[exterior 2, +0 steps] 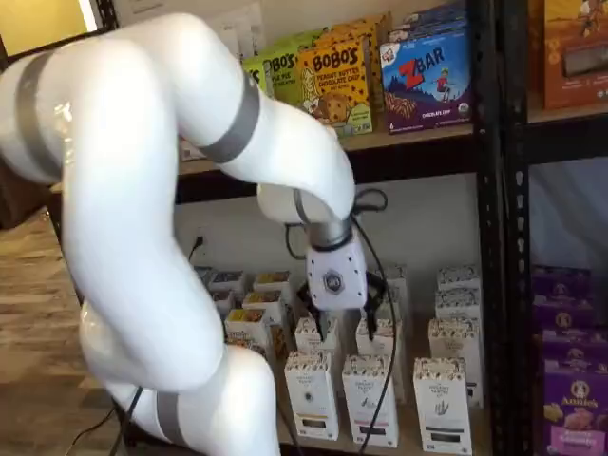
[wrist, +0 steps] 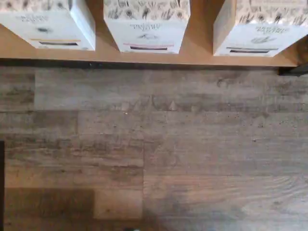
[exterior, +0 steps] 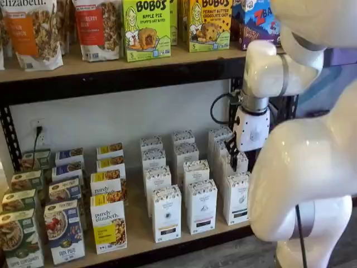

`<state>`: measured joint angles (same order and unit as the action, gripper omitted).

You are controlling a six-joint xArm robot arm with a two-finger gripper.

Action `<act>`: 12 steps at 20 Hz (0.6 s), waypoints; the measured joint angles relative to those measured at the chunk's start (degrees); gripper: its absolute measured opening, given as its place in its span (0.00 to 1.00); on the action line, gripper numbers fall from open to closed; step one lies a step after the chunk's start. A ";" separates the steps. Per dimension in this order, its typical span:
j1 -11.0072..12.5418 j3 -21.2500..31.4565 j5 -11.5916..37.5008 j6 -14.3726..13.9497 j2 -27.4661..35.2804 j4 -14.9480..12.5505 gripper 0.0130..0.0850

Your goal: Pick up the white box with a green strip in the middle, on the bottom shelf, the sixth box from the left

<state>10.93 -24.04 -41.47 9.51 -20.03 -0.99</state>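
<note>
Box: tall narrow white carton with green strip (exterior: 236, 198), front row, near the light tan wooden bench's (exterior: 139, 237) right edge.
Tool: white-bodied tool (exterior 2: 334, 275) above the cartons; grip open.

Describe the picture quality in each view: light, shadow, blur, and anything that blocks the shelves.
Wrist view: even, soft light, slightly blurred; the box fronts' print is unreadable; a darker shadow patch lies on the floor. A shelf view: the blurred white arm hides the right side, while the bottom shelf is lit evenly. A shelf view: the arm fills the left, with glare; the tool's fingers are indistinct.
</note>
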 joint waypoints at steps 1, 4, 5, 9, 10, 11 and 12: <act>0.11 0.15 2.17 -0.30 1.97 -0.53 1.00; 0.51 0.29 7.59 -0.23 6.82 -0.89 1.00; 0.62 0.27 9.36 -0.10 8.28 -0.88 1.00; 0.97 -0.46 16.19 0.58 14.82 -0.43 1.00; 1.03 -0.79 17.63 0.01 16.39 -1.13 1.00; 1.07 -1.38 19.23 -0.73 18.36 -1.99 1.00; 1.09 -2.01 21.06 -1.38 20.48 -2.71 1.00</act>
<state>12.02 -26.04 -20.42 8.13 0.45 -3.70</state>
